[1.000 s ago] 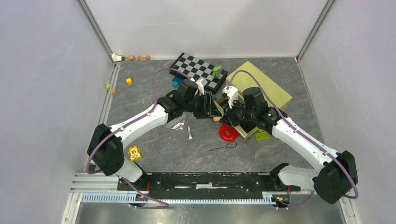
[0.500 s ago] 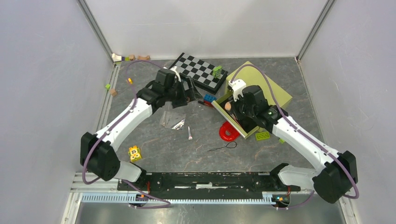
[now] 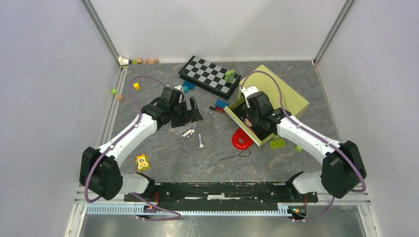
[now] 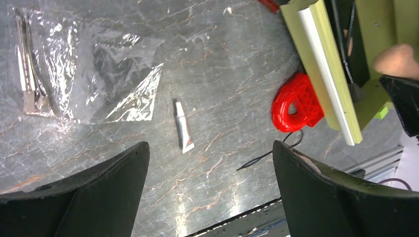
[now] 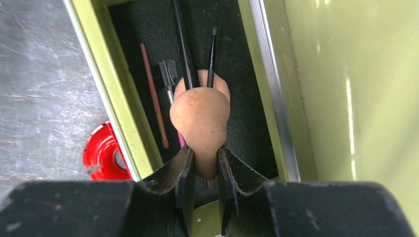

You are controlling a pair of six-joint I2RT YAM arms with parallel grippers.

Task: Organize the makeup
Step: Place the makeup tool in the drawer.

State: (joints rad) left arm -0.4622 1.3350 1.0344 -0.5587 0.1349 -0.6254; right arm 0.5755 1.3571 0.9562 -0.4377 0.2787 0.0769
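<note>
Grey table carries the open green case right of centre. Over the case's black tray, the right jaws pinch the peach puff at frame centre. Left jaws gape wide above a small tube.

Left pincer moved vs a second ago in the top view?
Yes. The left pincer has pulled back leftward, away from the green case, and now sits open near the clear wrapper.
</note>
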